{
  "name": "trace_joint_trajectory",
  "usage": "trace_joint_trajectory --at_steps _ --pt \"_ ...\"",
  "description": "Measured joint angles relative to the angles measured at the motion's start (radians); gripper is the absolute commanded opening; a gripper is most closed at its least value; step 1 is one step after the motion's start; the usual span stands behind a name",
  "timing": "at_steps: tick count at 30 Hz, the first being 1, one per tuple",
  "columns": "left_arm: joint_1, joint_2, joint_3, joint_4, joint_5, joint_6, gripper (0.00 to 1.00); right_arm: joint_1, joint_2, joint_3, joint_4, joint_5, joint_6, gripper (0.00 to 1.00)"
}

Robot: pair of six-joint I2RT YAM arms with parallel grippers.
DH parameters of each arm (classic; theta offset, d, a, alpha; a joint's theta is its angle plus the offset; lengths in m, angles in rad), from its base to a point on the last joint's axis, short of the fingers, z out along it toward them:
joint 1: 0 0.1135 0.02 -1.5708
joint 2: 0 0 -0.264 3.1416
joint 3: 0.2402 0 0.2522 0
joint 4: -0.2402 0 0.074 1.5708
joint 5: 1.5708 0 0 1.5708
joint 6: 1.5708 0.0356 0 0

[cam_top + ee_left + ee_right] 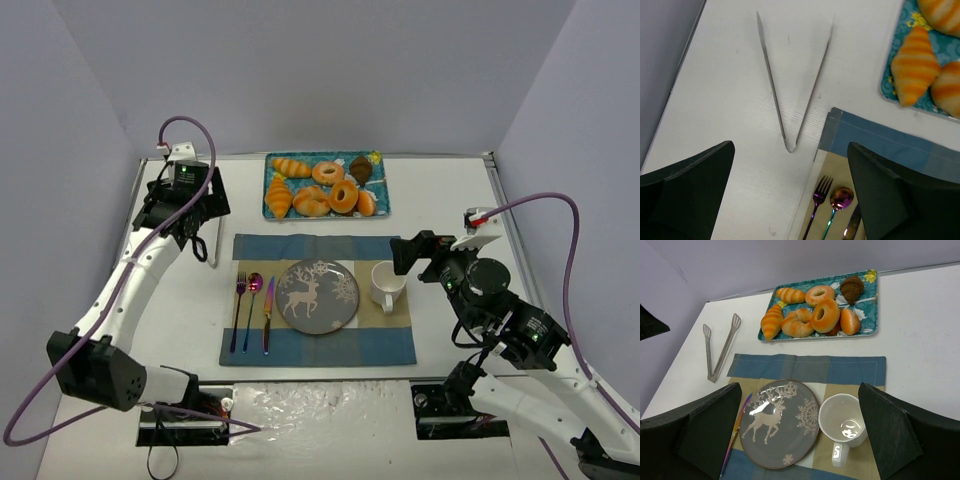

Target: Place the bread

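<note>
Rightward of left pincer (790, 145), bread (914, 67)

You see seven golden-brown bread pieces (825, 315), one teal tray (867, 305); on one blue checked placemat (850, 370), one grey reindeer plate (777, 422), white mug (842, 422), iridescent fork (817, 200), spoon (841, 197), knife (268, 310); left, one steel tongs (735, 321).
</note>
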Motion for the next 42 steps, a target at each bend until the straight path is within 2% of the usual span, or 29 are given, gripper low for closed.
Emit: trace_joint_trajectory --at_steps 5,15,29,42 --pt "0.087 0.142 -0.003 0.061 0.007 0.001 0.95 0.0 0.006 0.0 0.008 -0.015 0.005 1.0" --pt "0.154 0.414 -0.003 0.121 0.119 0.022 0.95 0.0 0.003 0.0 0.021 -0.031 0.014 1.0" --pt "0.184 0.505 -0.003 0.148 0.224 0.028 0.95 0.0 -0.03 -0.016 0.027 -0.031 0.014 1.0" --pt "0.217 0.538 0.0 0.145 0.266 0.031 0.95 0.0 -0.036 -0.024 0.027 -0.031 0.018 1.0"
